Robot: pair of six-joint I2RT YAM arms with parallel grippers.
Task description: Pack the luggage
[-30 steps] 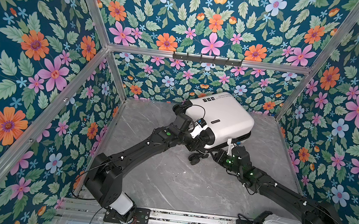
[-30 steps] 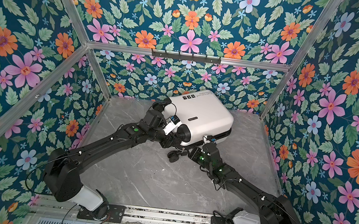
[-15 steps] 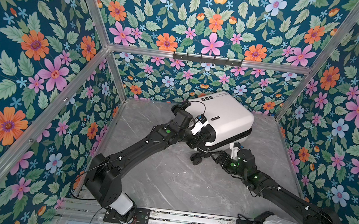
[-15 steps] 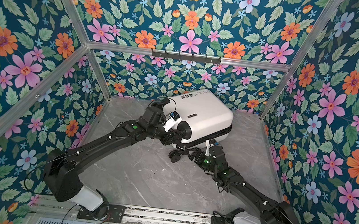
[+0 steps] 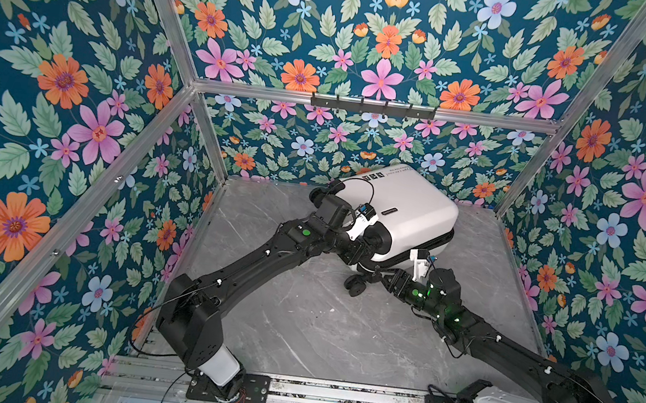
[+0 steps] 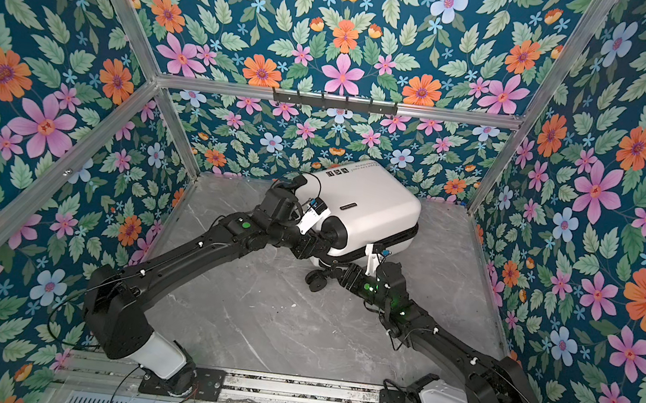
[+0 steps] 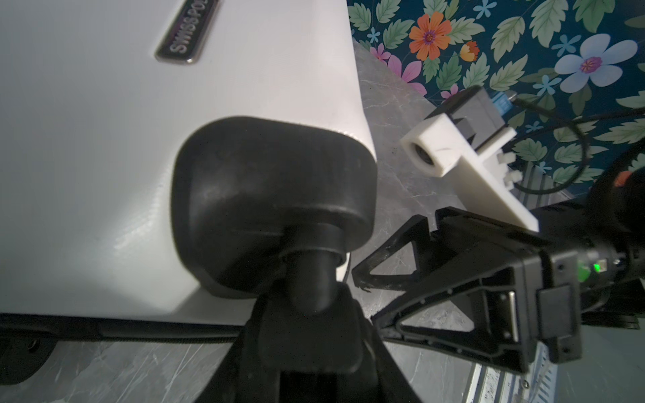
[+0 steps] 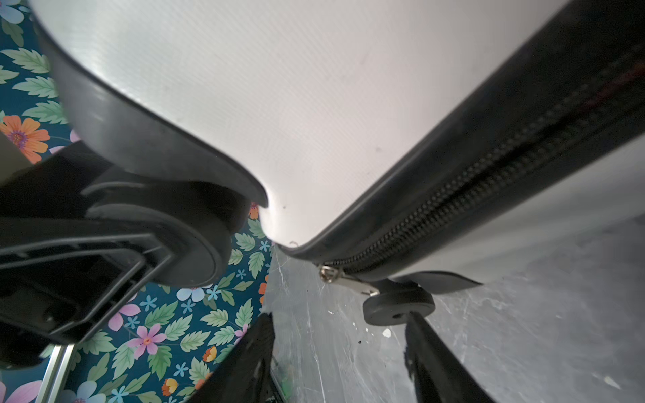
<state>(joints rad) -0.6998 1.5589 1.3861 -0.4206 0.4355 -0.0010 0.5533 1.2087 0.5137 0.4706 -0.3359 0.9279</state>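
Lying at the rear of the grey marble tabletop, the white hard-shell suitcase looks rigid, slick, best held by fittings; left gripper clamps 1 black caster wheel, right gripper gapes empty.

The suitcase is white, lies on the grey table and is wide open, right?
Not wide open. The white suitcase lies on the grey table, but it is shut, with its two shells together. The right wrist view shows it best, though the zipper is still open along the seam there. Both top views show the shells together too.
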